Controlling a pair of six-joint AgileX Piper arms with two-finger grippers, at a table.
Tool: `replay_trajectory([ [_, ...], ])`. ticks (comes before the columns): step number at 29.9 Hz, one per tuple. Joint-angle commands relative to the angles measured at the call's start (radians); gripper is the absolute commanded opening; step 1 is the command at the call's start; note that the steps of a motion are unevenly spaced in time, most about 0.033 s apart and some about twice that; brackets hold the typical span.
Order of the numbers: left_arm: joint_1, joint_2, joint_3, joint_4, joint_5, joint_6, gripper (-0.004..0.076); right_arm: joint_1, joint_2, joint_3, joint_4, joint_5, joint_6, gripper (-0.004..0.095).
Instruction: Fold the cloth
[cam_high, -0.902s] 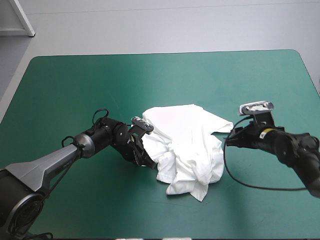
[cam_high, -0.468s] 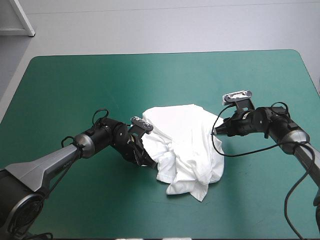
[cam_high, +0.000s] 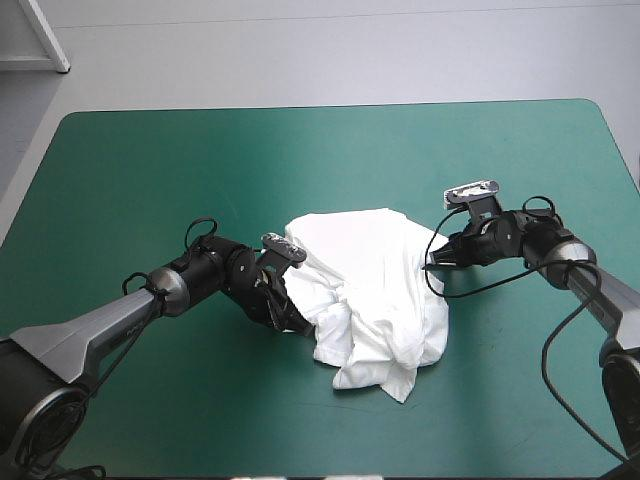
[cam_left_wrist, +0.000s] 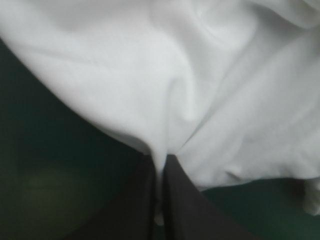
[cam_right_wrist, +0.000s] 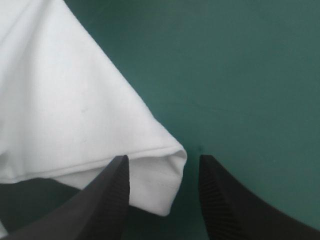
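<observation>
The left claw (cam_left_wrist: 160, 169) is pinched tight on a fold of the T-shirt (cam_high: 372, 285) at the heap's left edge. The right claw (cam_right_wrist: 162, 161) stands open at the heap's right edge, a hemmed sleeve corner between its fingers. The T-shirt lies crumpled mid-worktop (cam_high: 300, 150).

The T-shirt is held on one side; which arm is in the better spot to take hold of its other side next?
Right, probably. The right gripper is open with a hemmed corner of the T-shirt between its fingers, so it need only close. The left gripper is busy, shut on the opposite edge.
</observation>
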Motion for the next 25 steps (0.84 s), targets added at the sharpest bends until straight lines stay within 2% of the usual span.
replay_trajectory([
  [1, 0.001, -0.014, -0.002, 0.059, 0.0, -0.006, 0.0019, -0.006, -0.01, -0.032, -0.002, -0.049, -0.011, 0.0426],
  [9, 0.001, -0.014, -0.002, 0.059, -0.015, -0.006, 0.0019, -0.006, 0.066, -0.032, 0.016, -0.03, -0.014, 0.0394],
  [11, 0.001, -0.014, -0.002, 0.059, -0.019, -0.006, 0.0019, -0.004, 0.081, -0.032, 0.04, -0.012, -0.053, 0.0326],
  [14, 0.001, -0.014, -0.002, 0.059, -0.029, -0.006, 0.0019, -0.004, 0.094, -0.032, 0.074, 0.015, -0.092, 0.0122],
  [15, 0.001, -0.014, -0.002, 0.059, -0.034, -0.006, 0.0019, -0.004, 0.097, -0.032, 0.077, 0.017, -0.092, 0.0026],
  [16, 0.001, -0.017, -0.002, 0.059, -0.037, -0.006, 0.0019, -0.004, 0.097, -0.032, 0.077, 0.013, -0.092, -0.0018],
  [21, 0.003, -0.051, -0.009, 0.085, -0.089, -0.006, 0.0019, -0.004, 0.061, -0.037, 0.057, -0.032, -0.078, -0.0015],
  [25, 0.048, -0.122, -0.087, 0.126, -0.079, -0.017, 0.0019, -0.004, -0.027, -0.076, 0.024, -0.034, -0.061, -0.0015],
])
